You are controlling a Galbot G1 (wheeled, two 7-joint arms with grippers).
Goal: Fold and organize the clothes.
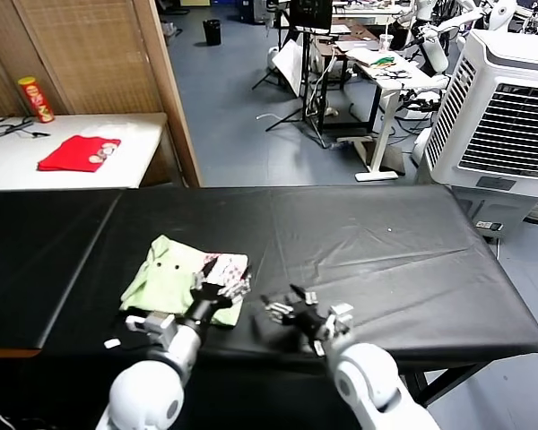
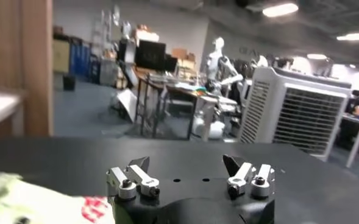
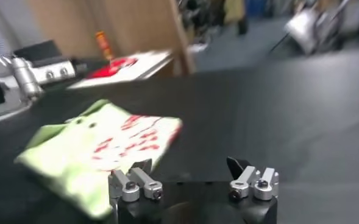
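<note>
The left gripper is hovering with its jaws spread wide and nothing between them, well clear of the near right edge of the shirt. In its wrist view the two fingertips are standing well apart over bare black table, with the shirt's pale green cloth and red print showing just beside the one jaw. So the shirt is lying to that gripper's outer side, well below it and not touching it.

The right gripper is sitting a little to the right, near the front edge of the table, jaws likewise spread and holding nothing. From its wrist the shirt is lying ahead and off to one side, apart from the fingers, with the left arm's metal hardware showing beyond it.

The shirt is already looking like a compact folded packet, roughly square, with its slightly longer run going from the robot's left to right. The collar and small dark buttons are facing up on the left part and the red-white patch on the right end. It is resting on the table's left half, close to the front.

The left arm is clearly the nearer one. Any further tidying or shifting would seem to fall to it, reaching leftward over the packet.

Farther back, a red garment and a can are lying on a white side table.
</note>
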